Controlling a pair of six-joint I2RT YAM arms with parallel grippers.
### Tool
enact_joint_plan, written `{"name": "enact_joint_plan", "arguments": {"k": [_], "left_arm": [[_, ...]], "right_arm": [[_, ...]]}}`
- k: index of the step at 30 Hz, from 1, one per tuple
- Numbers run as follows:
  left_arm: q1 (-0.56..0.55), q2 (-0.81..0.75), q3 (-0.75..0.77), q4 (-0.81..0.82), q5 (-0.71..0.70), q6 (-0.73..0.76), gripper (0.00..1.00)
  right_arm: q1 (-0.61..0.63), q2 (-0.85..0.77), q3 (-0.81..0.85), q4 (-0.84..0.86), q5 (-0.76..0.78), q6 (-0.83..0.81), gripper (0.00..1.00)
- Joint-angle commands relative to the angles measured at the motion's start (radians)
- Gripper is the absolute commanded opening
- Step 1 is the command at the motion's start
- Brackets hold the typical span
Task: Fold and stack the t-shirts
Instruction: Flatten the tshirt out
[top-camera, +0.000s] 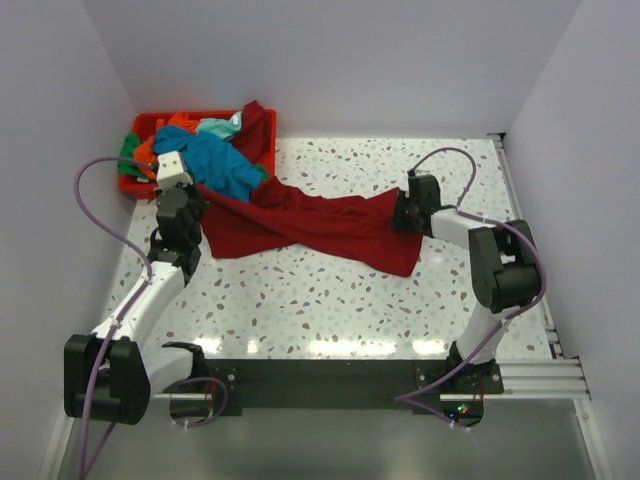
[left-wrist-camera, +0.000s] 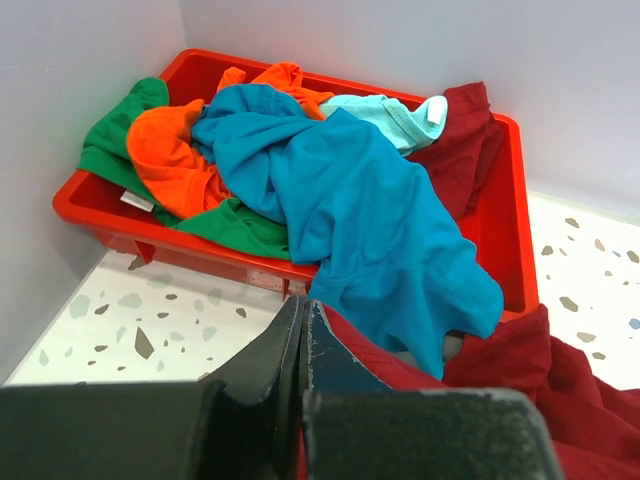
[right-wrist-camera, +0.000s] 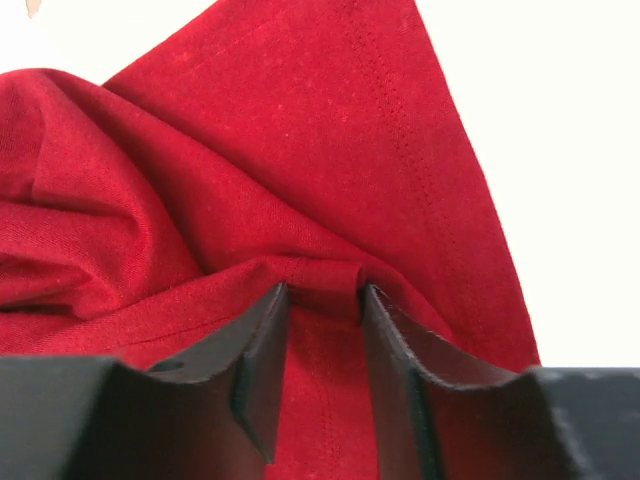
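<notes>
Top cam: I'm looking down from high behind the near edge, whole table (top-camera: 330, 300) in frame. L wrist cam: low, fwd-facing, close on the bin (left-wrist-camera: 110, 225). R wrist cam: right up against the dark red shirt (right-wrist-camera: 300, 150). All 3 share that shirt.

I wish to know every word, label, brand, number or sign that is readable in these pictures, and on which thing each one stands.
No text can be read in any view.
Collar tag on the light blue shirt: white, no print legible.
Small tag beside the orange shirt: too small to read.
Bin, dark red shirt: no writing shows.
</notes>
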Motion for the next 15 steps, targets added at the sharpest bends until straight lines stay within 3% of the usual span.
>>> {"name": "enact_joint_plan", "arguments": {"k": [1,7,15], "left_arm": [[0.008,-0.002,0.001,0.04,0.005,0.015,0.0],[0.008,-0.001,0.005,0.039,0.002,0.015,0.0],[0.01,0.005,0.006,0.035,-0.007,0.018,0.0]], "right_arm": [[-0.001,0.012,0.04,0.055,-0.028,-0.014,0.38],[-0.001,-0.039,0.034,0.001,0.033,-0.012,0.17],[-0.001,-0.152,0.029,-0.094,0.096,-0.009,0.13]]}}
